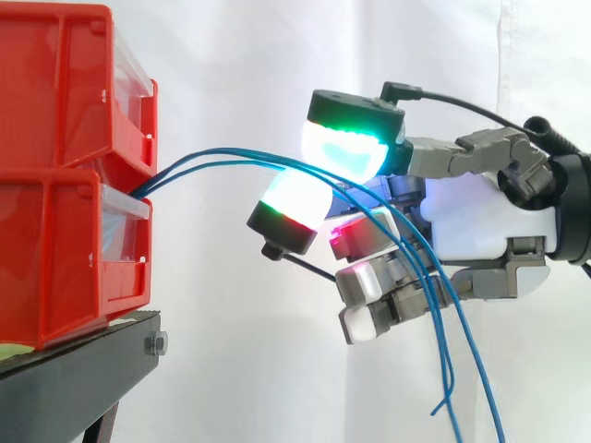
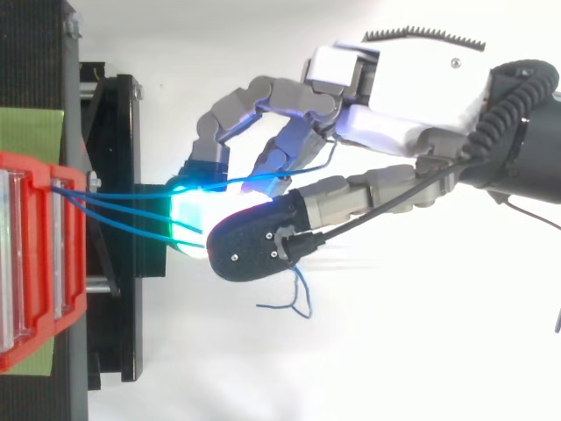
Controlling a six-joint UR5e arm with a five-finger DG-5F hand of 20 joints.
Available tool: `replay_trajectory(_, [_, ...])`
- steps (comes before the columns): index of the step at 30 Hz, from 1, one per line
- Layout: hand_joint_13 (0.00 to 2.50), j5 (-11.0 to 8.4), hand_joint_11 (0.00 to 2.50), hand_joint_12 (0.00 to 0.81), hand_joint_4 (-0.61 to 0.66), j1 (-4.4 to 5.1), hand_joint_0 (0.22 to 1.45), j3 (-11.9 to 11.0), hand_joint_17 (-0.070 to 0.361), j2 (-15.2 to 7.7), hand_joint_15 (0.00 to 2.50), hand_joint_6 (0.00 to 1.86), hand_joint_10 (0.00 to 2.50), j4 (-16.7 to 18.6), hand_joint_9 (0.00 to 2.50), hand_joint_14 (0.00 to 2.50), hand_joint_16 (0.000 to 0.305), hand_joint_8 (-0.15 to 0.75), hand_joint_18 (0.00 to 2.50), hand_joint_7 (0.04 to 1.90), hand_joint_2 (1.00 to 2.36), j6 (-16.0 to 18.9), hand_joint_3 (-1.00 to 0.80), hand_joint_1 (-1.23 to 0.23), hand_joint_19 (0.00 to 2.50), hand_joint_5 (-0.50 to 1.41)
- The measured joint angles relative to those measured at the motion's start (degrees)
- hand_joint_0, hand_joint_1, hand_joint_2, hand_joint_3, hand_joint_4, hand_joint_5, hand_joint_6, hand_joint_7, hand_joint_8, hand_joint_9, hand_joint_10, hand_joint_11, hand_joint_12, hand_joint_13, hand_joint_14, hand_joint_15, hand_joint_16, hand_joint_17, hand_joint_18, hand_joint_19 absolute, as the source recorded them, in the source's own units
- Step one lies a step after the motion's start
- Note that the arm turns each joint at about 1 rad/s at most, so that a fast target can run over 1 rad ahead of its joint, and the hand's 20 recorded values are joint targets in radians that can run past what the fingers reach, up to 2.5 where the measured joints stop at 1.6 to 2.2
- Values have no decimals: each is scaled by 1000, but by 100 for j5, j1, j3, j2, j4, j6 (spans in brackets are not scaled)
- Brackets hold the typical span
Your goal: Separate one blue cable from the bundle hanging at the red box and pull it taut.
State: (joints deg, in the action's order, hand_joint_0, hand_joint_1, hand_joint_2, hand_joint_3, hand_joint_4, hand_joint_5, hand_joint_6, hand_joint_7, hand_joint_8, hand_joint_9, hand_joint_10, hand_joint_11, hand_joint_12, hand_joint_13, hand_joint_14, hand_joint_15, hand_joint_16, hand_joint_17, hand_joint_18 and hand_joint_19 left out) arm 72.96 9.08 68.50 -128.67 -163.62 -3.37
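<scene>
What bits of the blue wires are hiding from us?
- Side view: where the blue cables start, hidden inside the red bins.
- Side view: some cable ends, cut off by the bottom edge.
- Top view: the cables' middle stretch, under the hand.

Bins [image 1: 55, 175]: red, with clear fronts.
Cables [image 1: 231, 159]: blue.
Stand [image 1: 83, 365]: black.
Sheet under bins [image 2: 31, 132]: green.
Curtain [image 1: 231, 55]: white.
Hand [image 1: 480, 217]: white palm, grey fingers; pads [image 1: 346, 148] are lit green, white and red.
</scene>
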Motion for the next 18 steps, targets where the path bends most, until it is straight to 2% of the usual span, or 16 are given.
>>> replay_trajectory(8, [988,-10,1247,347,94,-2,726,0,110,23,741,897,21,-49,1126,27,49,294,726,876,1000,-13,-500,-795,675,-226])
replay_trajectory(11, [987,-10,1248,342,88,-2,685,1,109,28,746,893,21,-53,1147,27,48,292,721,899,1000,-14,-500,-807,677,-215])
replay_trajectory(18, [986,-10,1264,348,99,-2,598,-2,108,33,746,875,23,-56,1190,28,48,295,709,905,1000,-14,-500,-711,702,-201])
